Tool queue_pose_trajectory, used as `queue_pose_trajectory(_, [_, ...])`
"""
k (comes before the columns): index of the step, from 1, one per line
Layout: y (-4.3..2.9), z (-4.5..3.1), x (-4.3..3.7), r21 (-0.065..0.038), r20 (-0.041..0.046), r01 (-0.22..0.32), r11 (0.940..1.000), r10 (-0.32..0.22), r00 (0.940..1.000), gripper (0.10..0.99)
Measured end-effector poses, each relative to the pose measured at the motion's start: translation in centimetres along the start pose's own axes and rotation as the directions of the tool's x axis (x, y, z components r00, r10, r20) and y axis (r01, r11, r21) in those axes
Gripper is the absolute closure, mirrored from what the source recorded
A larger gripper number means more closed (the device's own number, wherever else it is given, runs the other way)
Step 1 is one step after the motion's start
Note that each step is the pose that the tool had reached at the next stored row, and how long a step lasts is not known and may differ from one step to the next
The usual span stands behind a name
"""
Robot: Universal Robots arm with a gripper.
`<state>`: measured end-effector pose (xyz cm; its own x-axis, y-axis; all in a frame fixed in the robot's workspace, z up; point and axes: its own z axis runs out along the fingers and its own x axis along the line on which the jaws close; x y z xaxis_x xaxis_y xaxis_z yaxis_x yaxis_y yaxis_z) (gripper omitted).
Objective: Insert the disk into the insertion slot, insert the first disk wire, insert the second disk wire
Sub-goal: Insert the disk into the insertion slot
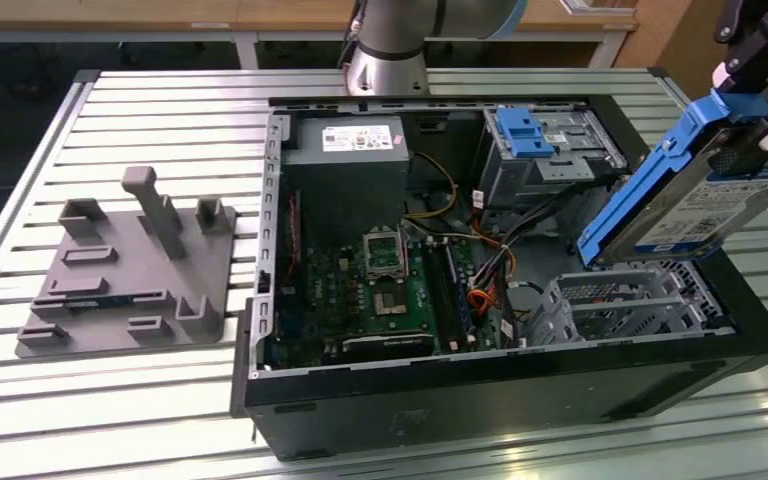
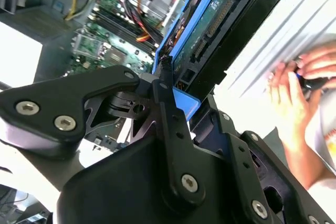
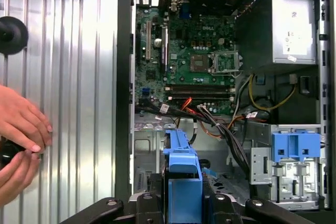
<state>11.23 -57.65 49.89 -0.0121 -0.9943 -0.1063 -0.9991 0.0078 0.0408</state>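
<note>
Blue-framed flat silver disk point(image 1: 704, 190) is pinched tight by the black gripper point(image 1: 762, 90), tilted over the low silver metal slot point(image 1: 624, 305) in the black case's point(image 1: 491, 390) corner; nothing looks put in yet.

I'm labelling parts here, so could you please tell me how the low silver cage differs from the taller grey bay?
The low silver cage is bare perforated metal; the taller grey bay carries a blue latch. In the exterior view the cage sits at the near edge of the case, below the tilted drive held in the gripper; the bay stands farther back. Both are sheet metal inside that open case.
</note>
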Motion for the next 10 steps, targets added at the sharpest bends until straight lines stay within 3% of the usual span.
queue_pose_trajectory(1, [0.0, 0.0, 0.01, 0.0, 0.0034, 0.001, 1.0, -0.001, 1.0, 0.722])
queue_pose_trajectory(10, [-0.3, 0.01, 0.02, 0.0, 0.0037, 0.001, 1.0, -0.001, 1.0, 0.722])
